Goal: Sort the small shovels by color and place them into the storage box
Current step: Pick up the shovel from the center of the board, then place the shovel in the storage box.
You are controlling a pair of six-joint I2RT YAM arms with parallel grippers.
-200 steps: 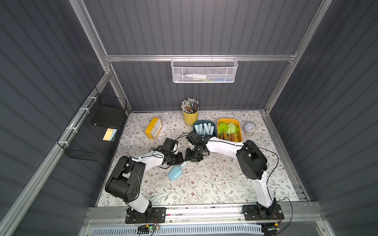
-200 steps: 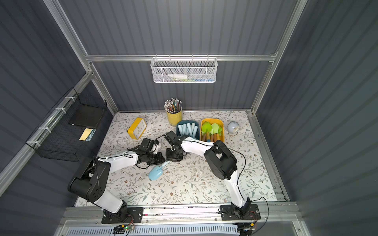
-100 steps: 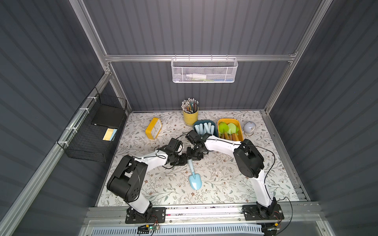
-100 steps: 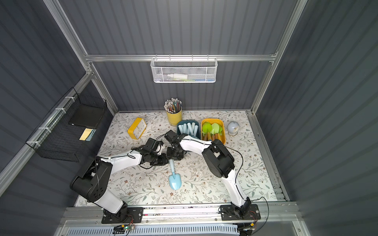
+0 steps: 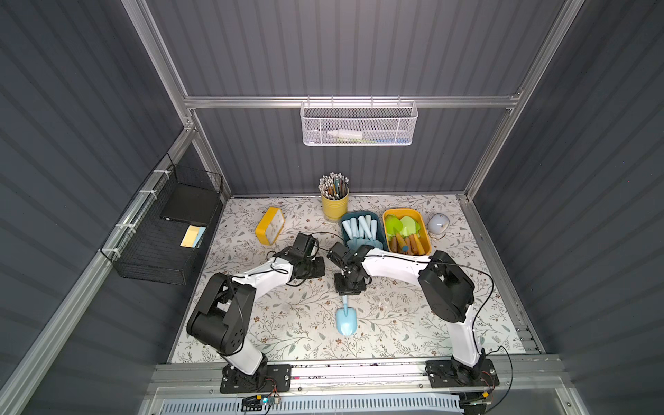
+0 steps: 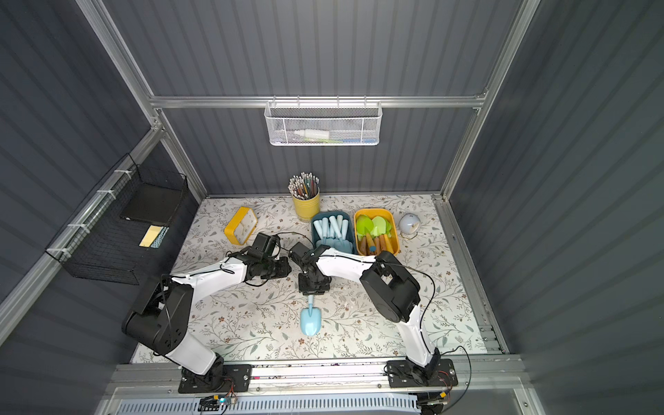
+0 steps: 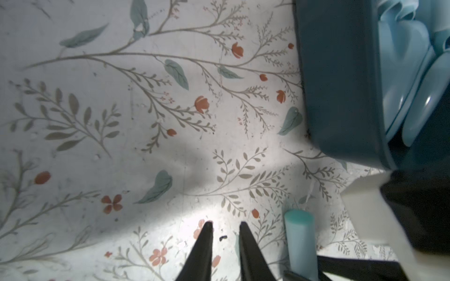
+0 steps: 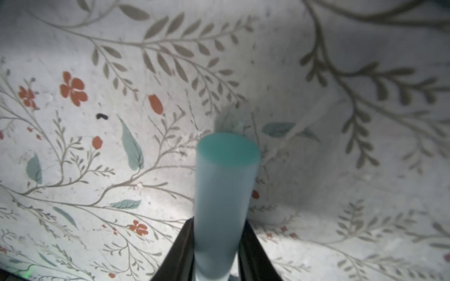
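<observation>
From above, your right gripper (image 5: pixel 346 291) hides the shovel (image 5: pixel 346 321) handle it pinches; the blade sticks out beyond it. Your left gripper (image 7: pixel 225 226) stands slightly parted, empty.

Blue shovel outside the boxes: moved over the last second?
Yes. The blue shovel swung toward the robot's right: its blade was off to the left of the teal box, and now sits straight in front of that box.

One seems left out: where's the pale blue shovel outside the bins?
In both top views the pale blue shovel is mid-table, before the teal bin, handle clamped in the right end effector.
</observation>
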